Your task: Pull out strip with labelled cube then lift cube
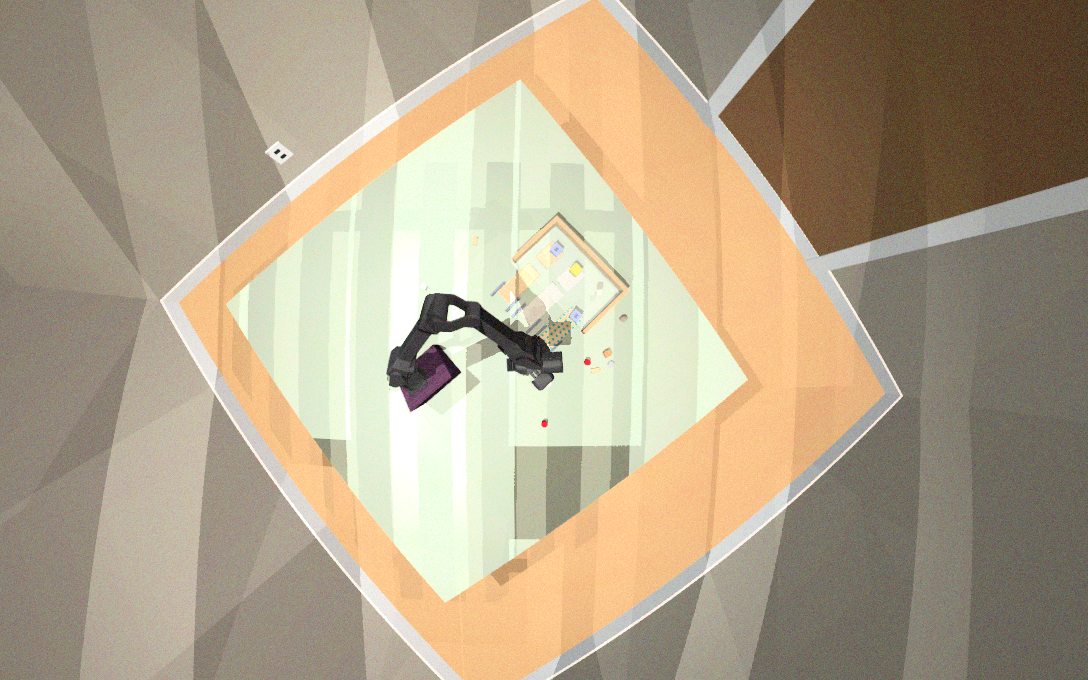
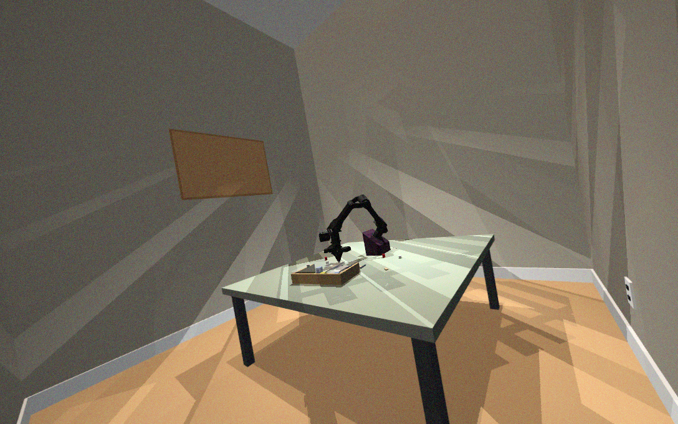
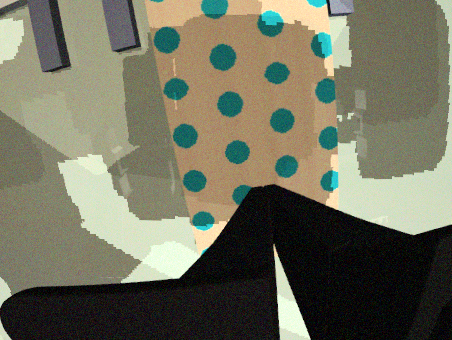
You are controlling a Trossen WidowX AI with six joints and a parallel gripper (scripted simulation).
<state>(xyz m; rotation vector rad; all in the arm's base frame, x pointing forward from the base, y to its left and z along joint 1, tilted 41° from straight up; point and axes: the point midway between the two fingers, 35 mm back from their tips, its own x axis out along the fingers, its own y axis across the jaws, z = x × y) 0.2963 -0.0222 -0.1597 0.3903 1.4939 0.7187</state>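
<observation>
1. Pulling seems underway: fingers (image 1: 532,365) (image 2: 339,259) clenched on dotted strip (image 1: 556,333) (image 3: 256,125).
2. Blue cube (image 1: 576,315) (image 2: 318,270) ahead of fingers, on strip; label unreadable.
3. Left: finish pull, release, grab cube, lift.

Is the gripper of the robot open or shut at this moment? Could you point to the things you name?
Shut: in the wrist view the tips of the gripper (image 2: 339,260) (image 3: 273,187) meet over the dotted strip (image 1: 556,332) (image 3: 230,104).

Top: bright, glare-striped tabletop (image 1: 449,497) | exterior: dim walls (image 2: 124,90) | wrist: jagged shadows
</observation>
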